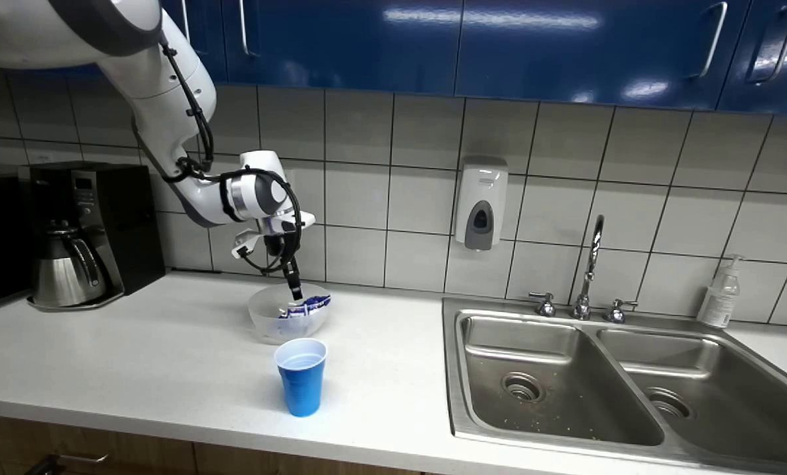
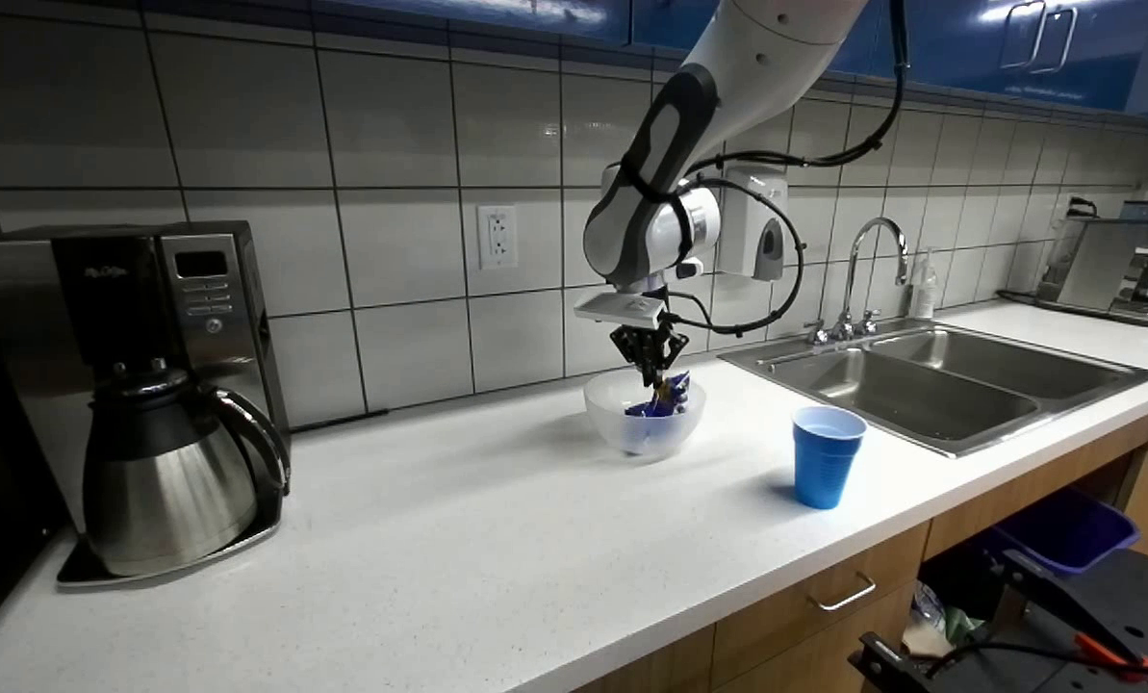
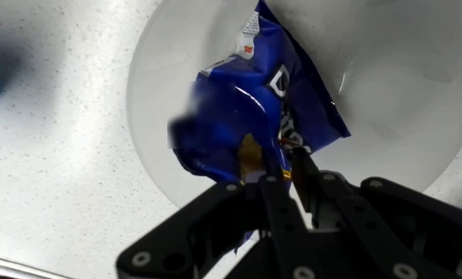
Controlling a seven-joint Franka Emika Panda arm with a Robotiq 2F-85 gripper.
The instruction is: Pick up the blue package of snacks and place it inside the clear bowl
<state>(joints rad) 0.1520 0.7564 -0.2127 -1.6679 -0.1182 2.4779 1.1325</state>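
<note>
Low, round, cloudy-clear plastic bowl (image 1: 261, 316): in an exterior view, stands upright on the pale, smooth table (image 1: 169, 349), its wide mouth beneath the black linked jaws, so whatever is let go there should be caught.
White and grey jointed robot arm (image 1: 159, 79): bends down from above, likely so the jaws can dip past the rim without nudging the bowl's wall.
Crinkled, shiny blue package of snacks (image 2: 665, 402): in an exterior view, is down inside the bowl, one end poking above the rim; through the hazy wall I cannot tell whether it touches the base.
Tapered, ribbed blue plastic cup (image 2: 824, 464): stands upright, apart from the bowl, seemingly no part of the job.
Jaws, in the wrist view: set narrow, pinching a fold of the package; placing looks nearly done, with release and withdrawal left.
Wrapper: thin glossy film, white lettering, pointed corners; it bunches around the pinch and may spring a little once freed.
</note>
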